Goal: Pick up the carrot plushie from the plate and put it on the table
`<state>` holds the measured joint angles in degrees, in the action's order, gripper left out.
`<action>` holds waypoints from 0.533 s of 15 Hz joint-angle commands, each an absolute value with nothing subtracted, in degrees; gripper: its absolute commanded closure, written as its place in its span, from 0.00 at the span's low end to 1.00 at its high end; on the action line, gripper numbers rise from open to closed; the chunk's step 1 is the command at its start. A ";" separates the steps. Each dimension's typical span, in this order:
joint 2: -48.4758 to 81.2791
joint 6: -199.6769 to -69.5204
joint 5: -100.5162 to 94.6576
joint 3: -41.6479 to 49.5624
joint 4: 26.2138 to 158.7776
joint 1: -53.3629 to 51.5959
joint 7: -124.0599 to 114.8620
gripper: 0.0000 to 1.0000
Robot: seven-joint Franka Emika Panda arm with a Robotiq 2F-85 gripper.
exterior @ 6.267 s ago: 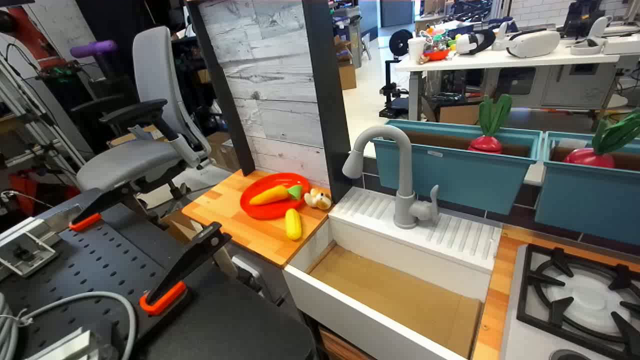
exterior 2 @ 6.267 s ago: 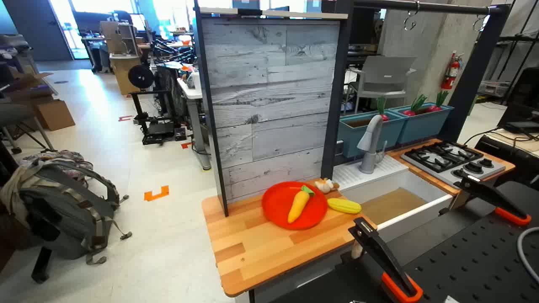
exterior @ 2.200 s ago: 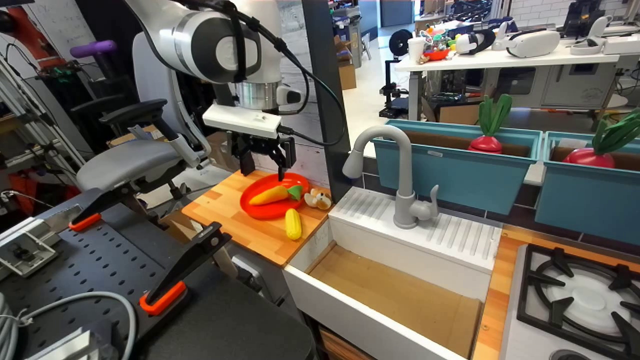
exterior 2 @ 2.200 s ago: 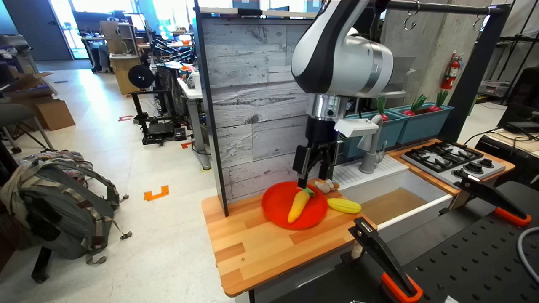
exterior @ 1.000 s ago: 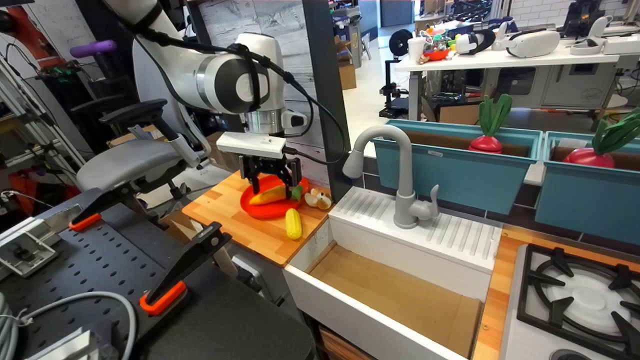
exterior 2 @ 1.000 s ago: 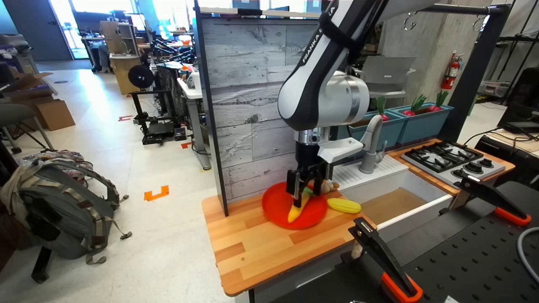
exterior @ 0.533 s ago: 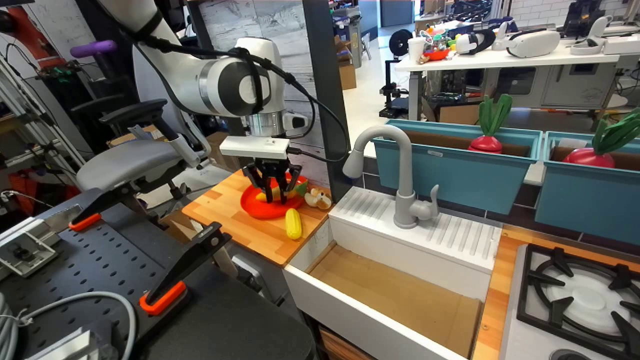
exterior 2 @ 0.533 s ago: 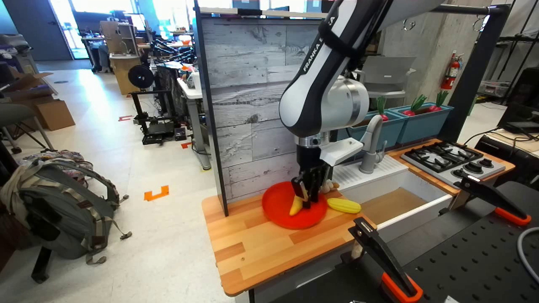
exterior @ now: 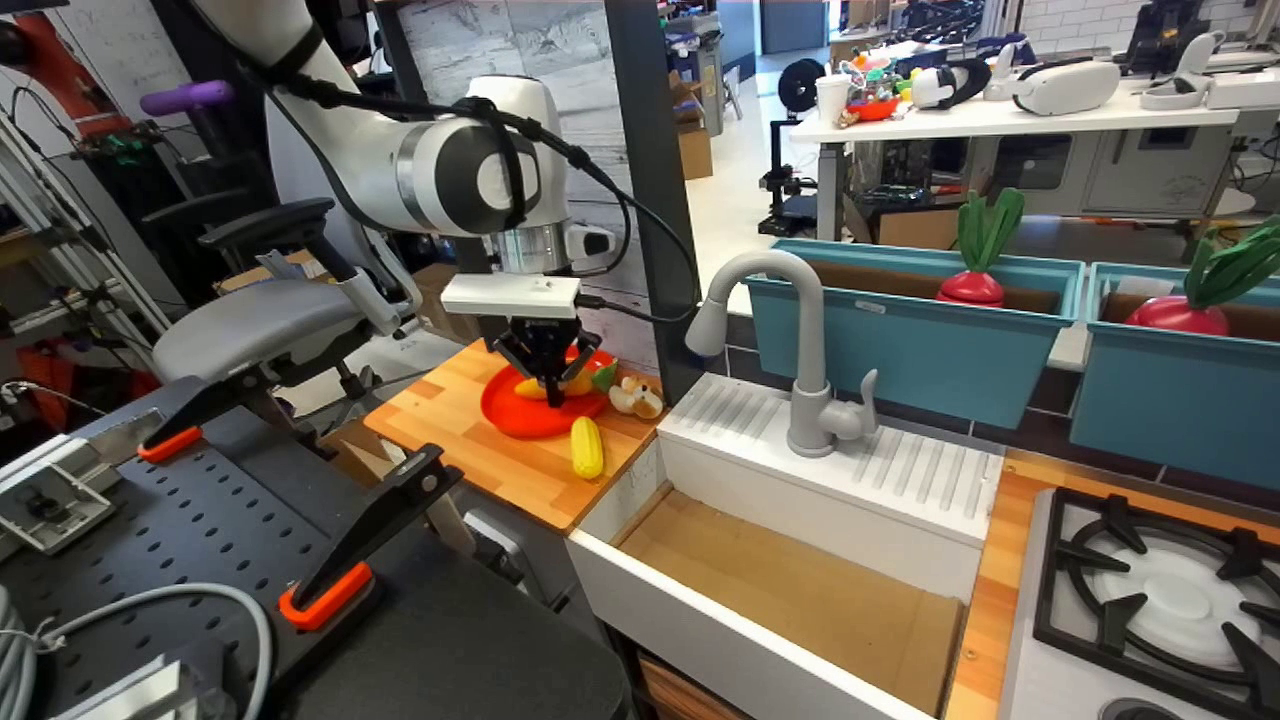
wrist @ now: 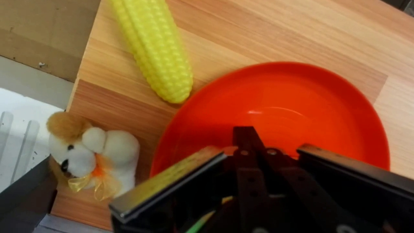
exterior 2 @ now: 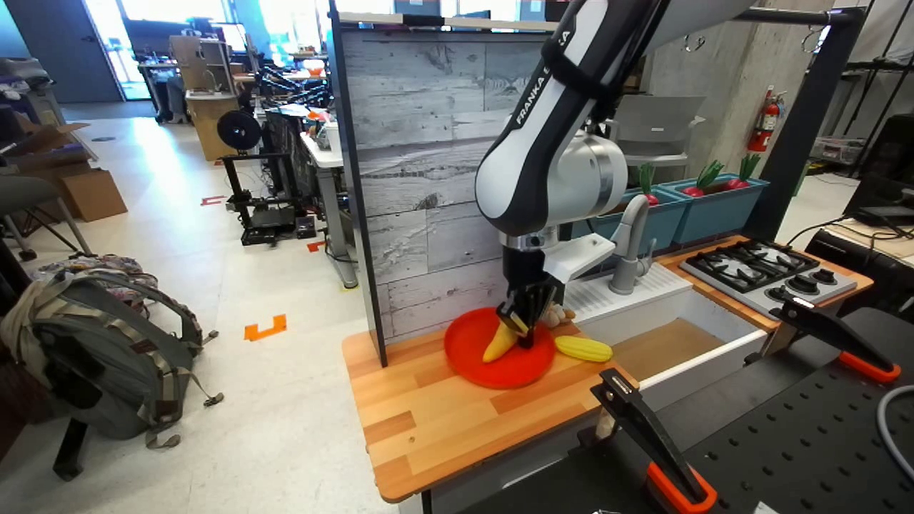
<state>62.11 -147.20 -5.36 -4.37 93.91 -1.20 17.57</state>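
Wrist view: the hand reaches down over the red plate, its own bulk hiding most of the carrot; corn and a plush dog are outside the rim.

Hand: narrow, fingers together at the carrot's middle; whether they pinch the carrot or merely press on it, these angles cannot tell. Mid-length is a sensible place for a hold, since neither end should then droop far.

Carrot: within the plate's outline, not yet on the table; in both exterior views its orange tip juts past the fingers, and its green end points toward the dog. Any lift is too slight to judge.

Plate: flat on the table, near the grey panel. Its raised rim probably accounts for the steep reach from above, as fingers coming in low would meet the edge first.

Corn: just beside the plate on the table, contact unclear.

Dog: beside the plate, near the corner where panel and sink meet. With the corn, it takes up the sink side, a likely reason to set the carrot down opposite.

Table: the goal. The step in hand looks like the grasp, with lift and set-down to come; the carrot may slip if the fingers catch only its surface, so a slow lift seems wise.
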 commanded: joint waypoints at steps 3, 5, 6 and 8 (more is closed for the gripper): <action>57.84 -156.02 -5.56 -6.78 97.85 0.39 17.87 0.58; 56.56 -160.01 -5.28 -7.24 100.02 0.78 17.10 0.45; 56.08 -161.91 -5.06 -7.56 100.65 1.14 16.74 0.37; 55.50 -163.55 -4.92 -8.14 101.23 1.80 16.41 0.22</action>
<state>58.41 -160.45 -5.21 -6.50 99.82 -0.07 16.92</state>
